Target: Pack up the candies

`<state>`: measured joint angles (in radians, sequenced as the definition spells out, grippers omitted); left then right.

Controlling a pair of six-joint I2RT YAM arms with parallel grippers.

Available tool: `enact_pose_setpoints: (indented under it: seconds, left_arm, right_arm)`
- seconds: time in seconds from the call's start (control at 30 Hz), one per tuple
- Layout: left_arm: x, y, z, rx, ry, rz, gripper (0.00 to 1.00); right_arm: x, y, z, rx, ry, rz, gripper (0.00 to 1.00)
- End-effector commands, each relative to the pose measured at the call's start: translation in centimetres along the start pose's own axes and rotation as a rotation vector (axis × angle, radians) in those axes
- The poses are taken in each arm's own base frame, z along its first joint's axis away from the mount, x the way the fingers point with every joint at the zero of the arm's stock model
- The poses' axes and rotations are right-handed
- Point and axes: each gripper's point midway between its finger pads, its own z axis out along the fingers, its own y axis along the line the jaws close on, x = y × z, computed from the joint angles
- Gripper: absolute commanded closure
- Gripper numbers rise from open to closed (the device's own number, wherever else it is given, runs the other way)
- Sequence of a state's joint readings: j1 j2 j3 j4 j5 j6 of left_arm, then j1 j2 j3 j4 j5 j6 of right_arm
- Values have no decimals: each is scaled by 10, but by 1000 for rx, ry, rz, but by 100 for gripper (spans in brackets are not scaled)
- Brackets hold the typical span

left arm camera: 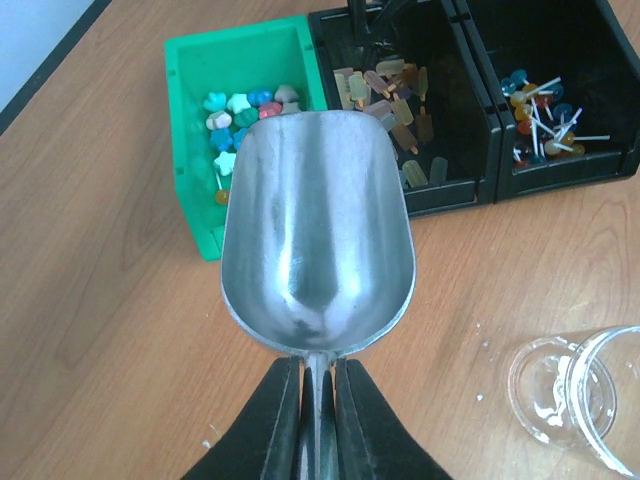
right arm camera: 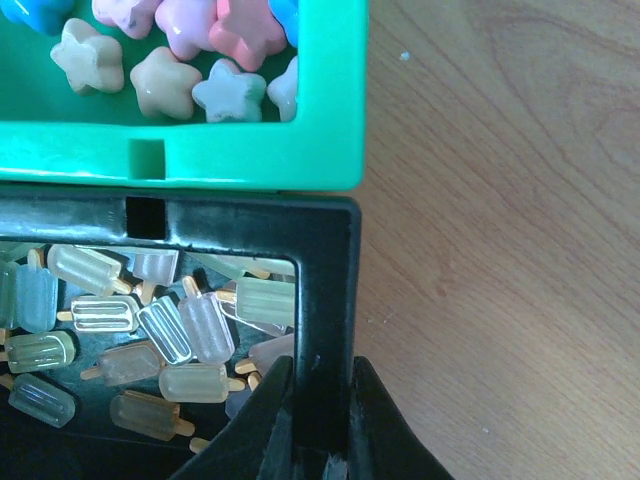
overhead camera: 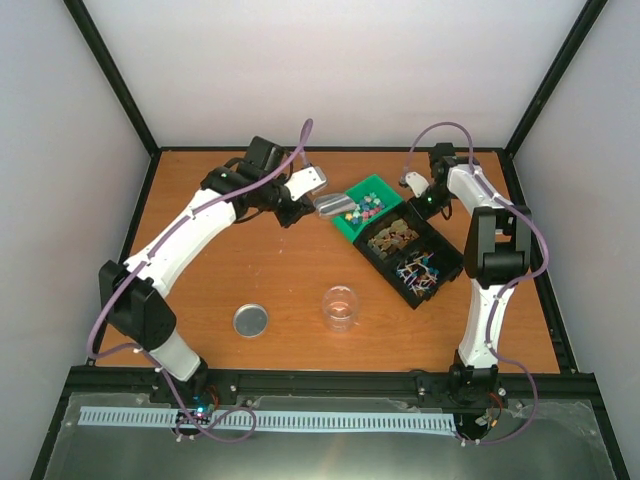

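Left claw (left arm camera: 318, 372) fills the bottom of its own view, its black fingers shut tight on the handle of a metal scoop (left arm camera: 315, 230). The scoop's bowl is bare, and its front lip reaches over the near rim of the green bin (left arm camera: 190, 150). The candies (left arm camera: 245, 115) lie heaped in that bin, which sits toward the far edge of the table (overhead camera: 300, 280), right of its middle. Right claw (right arm camera: 322, 372) is closed on the side wall of the black bin (right arm camera: 330, 260), one finger inside and one outside. That bin touches the green one and holds pale ice-lolly shapes (right arm camera: 185, 330). A second black bin (left arm camera: 560, 170) with thin sticks stands against it on the side nearer the right edge. A wide strip of bare wood separates the bins from the right edge. The left half of the table is open wood under the left arm. A clear jar (overhead camera: 340, 305) stands upright near the middle, toward the near edge and well apart from the bins. A round metal lid (overhead camera: 251, 320) lies flat to the jar's left and appears only from above. The right wrist view shows most plainly that the candies are star-shaped, and alone shows the grip on the wall. The left wrist view alone shows the inside of the scoop.
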<state>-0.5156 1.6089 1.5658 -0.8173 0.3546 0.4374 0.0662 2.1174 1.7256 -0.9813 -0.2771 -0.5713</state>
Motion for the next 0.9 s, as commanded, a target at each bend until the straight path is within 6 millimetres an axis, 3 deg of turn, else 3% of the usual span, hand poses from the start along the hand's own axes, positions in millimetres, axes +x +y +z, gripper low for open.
enact_pose_setpoints:
  seconds: [0.0, 0.4, 0.53, 0.57, 0.6, 0.67, 0.7, 0.77, 0.87]
  left_arm:
    - [-3, -2, -7, 34, 42, 111, 99]
    - [-3, -22, 12, 115, 283, 329, 99]
    - [-16, -21, 14, 97, 246, 306, 99]
    - [-17, -20, 14, 91, 244, 302, 99]
    - [-18, -18, 15, 83, 241, 294, 99]
    - [-20, -15, 15, 69, 232, 277, 99]
    - [-20, -14, 15, 62, 226, 266, 99]
    - [-22, -10, 14, 52, 208, 236, 99]
    - [-24, -6, 14, 42, 189, 203, 99]
  right_arm:
    - [-5, 2, 3, -9, -38, 68, 97]
    - [-7, 33, -12, -50, -111, 251, 97]
    - [3, 39, 1, -86, -83, 278, 97]
    - [7, 38, 5, -84, -63, 278, 94]
    - [11, 36, 8, -74, -46, 277, 85]
    - [15, 34, 8, -49, -34, 276, 57]
    - [15, 33, 8, -34, -33, 272, 49]
    - [13, 34, 5, -6, -32, 256, 46]
    - [9, 37, 8, 31, -24, 240, 51]
